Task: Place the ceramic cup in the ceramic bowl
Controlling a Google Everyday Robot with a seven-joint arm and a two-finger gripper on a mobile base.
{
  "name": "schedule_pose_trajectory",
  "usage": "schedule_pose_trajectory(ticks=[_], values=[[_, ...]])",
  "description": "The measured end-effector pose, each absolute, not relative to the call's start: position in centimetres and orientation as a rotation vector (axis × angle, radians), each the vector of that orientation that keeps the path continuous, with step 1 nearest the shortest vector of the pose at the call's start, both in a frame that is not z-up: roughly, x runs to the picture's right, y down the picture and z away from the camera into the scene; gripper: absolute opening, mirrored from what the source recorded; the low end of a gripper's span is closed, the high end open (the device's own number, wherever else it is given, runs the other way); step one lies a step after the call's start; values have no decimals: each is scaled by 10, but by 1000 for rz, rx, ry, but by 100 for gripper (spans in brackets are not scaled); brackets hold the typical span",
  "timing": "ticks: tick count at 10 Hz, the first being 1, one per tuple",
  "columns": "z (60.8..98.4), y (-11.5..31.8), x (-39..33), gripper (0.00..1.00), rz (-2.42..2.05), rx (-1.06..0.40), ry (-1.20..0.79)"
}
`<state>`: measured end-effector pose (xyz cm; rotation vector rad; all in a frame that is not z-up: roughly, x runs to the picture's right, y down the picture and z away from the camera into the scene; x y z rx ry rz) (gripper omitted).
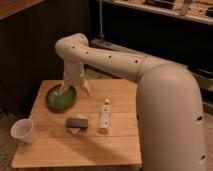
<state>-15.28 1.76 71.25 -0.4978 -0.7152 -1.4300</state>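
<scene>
The claw [74, 91], spread open and empty, hovers high above the green bowl's [56, 101] rim; the white cup [23, 131] stands at the desk's [117, 145] left edge.

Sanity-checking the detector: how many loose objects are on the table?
4. The ceramic bowl is back left, under the gripper. The ceramic cup is at the front-left edge. The dark block is at centre, with the white bottle right of it. The arm may hide more.
</scene>
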Motion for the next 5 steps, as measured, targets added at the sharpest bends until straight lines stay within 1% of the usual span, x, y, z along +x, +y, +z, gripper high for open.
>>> schedule_pose_trajectory(ticks=[5], values=[[713,17,-159,80,-1418,-488,-723]])
